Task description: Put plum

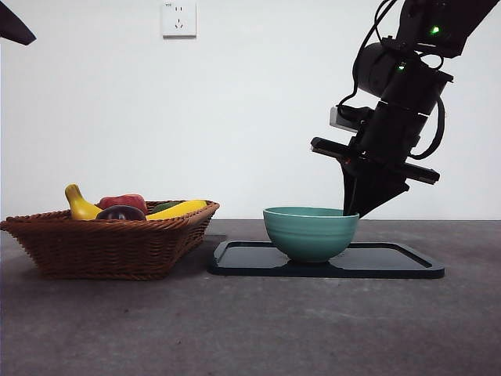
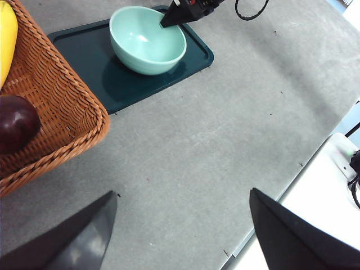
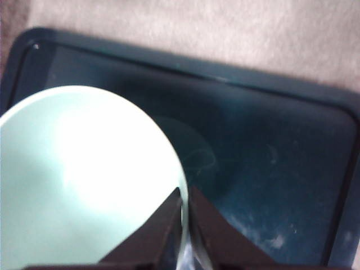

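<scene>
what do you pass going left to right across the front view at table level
wicker basket holding banana, plum and red fruit → dark tray → teal bowl standing on it → right hand pinching the bowl's far-right rim.

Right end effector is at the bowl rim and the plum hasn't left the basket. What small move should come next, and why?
Probably lift the right end effector slightly to test its grip: its jaws pinch the bowl rim on the tray. The plum sits in the basket.
</scene>
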Motion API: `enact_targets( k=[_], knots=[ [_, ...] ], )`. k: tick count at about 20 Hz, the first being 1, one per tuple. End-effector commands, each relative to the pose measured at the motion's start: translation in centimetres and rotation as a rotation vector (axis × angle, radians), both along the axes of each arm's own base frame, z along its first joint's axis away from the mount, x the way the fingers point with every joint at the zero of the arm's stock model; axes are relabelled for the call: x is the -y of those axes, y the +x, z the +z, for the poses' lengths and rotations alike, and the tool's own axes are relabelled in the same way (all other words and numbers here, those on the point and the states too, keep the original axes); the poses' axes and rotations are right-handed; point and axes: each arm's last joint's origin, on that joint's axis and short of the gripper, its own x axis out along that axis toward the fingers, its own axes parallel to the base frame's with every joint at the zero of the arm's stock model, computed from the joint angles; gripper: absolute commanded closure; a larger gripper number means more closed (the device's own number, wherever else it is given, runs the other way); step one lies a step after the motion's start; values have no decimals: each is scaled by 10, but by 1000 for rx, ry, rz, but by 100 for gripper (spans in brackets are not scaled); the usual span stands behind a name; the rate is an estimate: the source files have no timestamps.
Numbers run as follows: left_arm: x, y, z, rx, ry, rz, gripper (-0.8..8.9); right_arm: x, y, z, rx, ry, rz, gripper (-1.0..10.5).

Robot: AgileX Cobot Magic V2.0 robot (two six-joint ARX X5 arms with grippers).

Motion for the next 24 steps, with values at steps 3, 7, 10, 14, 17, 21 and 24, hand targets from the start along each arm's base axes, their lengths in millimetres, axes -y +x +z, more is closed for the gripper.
enact_targets(
  k=[3,7,10,14,17,21,24],
  knots=[
    [1,1,6,24,-10,-12,440,-2,-1,21,67,27,-5,936],
    [1,1,6,24,-10,-12,440,5,-21,67,158,56,-3,936],
    [1,1,6,24,-10,-12,440,11,-49,101,199,49,30,936],
    [1,1,6,25,-10,-12,440,14,-96,134,207,24,105,936],
    [1,1,6,24,-10,-12,440,15,-127,140,227,34,143,936],
    [1,1,6,24,-10,-12,440,11,-159,117,214,39,196,936],
    [1,1,6,24,-10,-12,440,3,-170,89,165,39,229,936]
  ],
)
